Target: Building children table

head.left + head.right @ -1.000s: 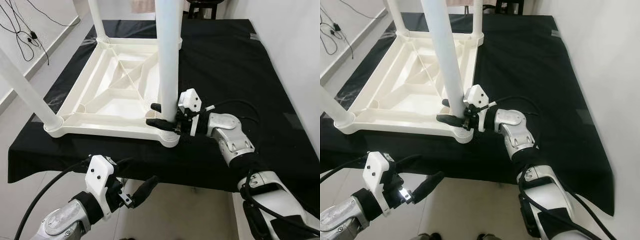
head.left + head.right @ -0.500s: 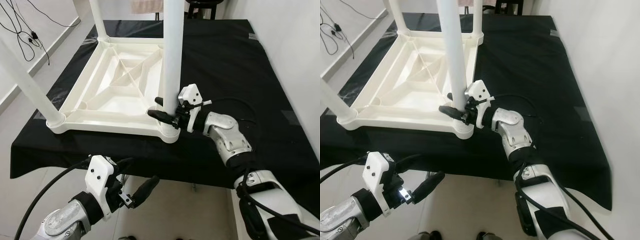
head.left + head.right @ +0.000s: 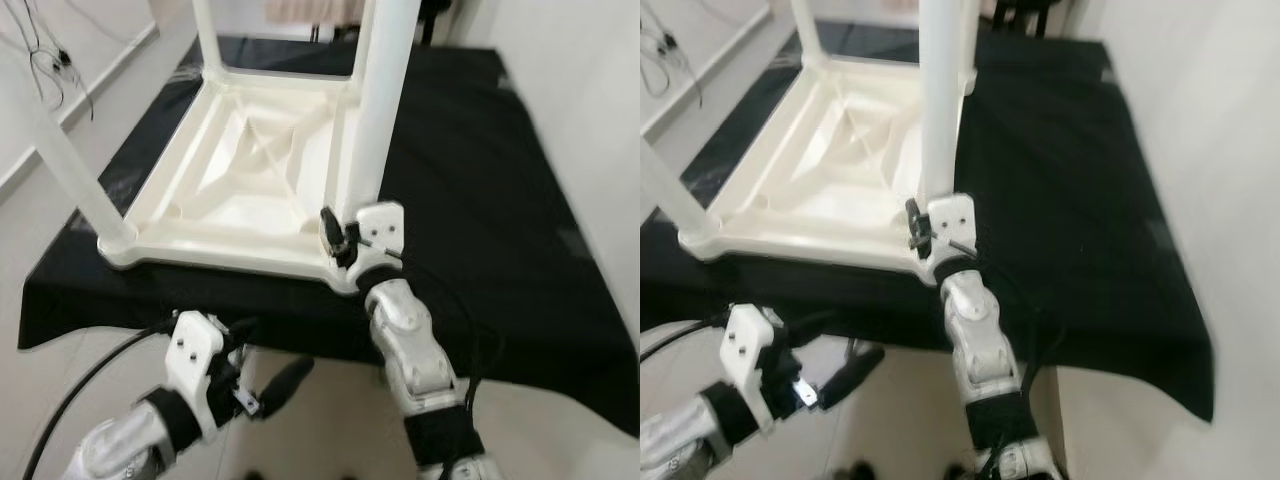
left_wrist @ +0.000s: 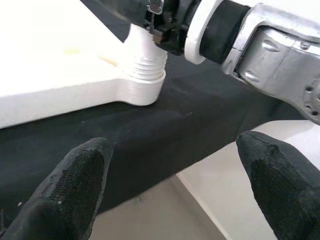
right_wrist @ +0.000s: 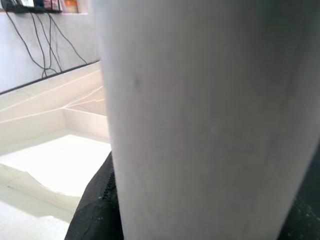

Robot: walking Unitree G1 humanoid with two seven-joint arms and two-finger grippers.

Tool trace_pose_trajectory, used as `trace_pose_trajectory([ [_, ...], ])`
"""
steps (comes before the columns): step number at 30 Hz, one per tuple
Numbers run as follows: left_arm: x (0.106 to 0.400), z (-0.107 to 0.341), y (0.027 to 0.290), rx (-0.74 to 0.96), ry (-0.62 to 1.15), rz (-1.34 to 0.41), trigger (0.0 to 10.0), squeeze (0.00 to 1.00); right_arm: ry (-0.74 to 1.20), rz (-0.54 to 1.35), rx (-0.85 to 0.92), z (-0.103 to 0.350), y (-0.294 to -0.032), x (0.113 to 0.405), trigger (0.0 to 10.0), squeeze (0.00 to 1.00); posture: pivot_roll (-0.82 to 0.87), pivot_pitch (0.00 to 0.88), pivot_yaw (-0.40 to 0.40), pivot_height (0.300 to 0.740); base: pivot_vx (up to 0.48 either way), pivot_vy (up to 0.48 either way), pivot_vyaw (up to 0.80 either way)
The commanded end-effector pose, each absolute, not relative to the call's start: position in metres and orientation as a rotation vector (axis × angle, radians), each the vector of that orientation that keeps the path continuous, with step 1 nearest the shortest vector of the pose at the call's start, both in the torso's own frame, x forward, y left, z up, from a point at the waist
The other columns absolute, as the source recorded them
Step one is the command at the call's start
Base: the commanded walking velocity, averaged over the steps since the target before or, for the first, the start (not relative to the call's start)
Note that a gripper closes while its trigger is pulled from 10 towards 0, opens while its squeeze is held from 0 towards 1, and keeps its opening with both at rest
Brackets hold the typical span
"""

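The white children's table lies upside down on a black-covered table, its legs pointing up. My right gripper is shut on the near right leg just above its threaded socket. In the right wrist view that leg stands close between the black fingers. My right forearm reaches the leg from the front edge. Below that edge my left gripper hangs open and holds nothing.
A second leg stands at the near left corner and a third at the far left. The cloth lies bare to the right of the table. A white wall runs along the right side. Cables hang down the wall far left.
My right forearm has swung from the right side of the leg round to the front, the gripper still on the leg. The view has shifted and blurred. The left gripper has stayed put.
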State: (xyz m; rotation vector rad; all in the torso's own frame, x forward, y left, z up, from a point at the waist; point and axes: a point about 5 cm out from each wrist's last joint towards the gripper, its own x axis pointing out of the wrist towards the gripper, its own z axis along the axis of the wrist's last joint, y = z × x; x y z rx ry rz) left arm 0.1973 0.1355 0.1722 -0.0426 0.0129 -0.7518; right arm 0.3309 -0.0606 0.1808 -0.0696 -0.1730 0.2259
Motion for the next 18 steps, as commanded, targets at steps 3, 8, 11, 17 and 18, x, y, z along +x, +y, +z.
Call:
trace_pose_trajectory([
  [3,0.201,0.165,0.136,-0.043,0.026,-0.742,10.0,0.0,0.199,0.199,-0.112,0.103,-0.06,0.329,10.0,0.0,0.03,0.211,-0.048,0.74,0.0,0.0,0.0],
  [8,0.208,0.161,0.137,-0.032,0.018,-0.716,10.0,0.0,0.211,0.206,-0.065,0.102,-0.057,0.33,10.0,1.0,0.04,0.182,-0.056,0.74,0.0,0.0,0.0],
  [11,0.212,0.157,0.139,-0.032,0.013,-0.696,10.0,0.0,0.176,0.249,0.035,0.112,-0.05,0.33,10.0,1.0,0.04,0.146,-0.059,0.74,0.0,0.0,0.0],
  [17,0.222,0.15,0.143,-0.052,0.006,-0.664,10.0,0.0,-0.054,0.564,0.134,0.161,-0.037,0.331,10.0,1.0,0.04,0.099,-0.062,0.74,0.0,0.0,0.0],
  [18,0.222,0.15,0.143,-0.052,0.006,-0.664,10.0,0.0,-0.054,0.564,0.134,0.161,-0.037,0.331,10.0,1.0,0.04,0.099,-0.062,0.74,0.0,0.0,0.0],
])
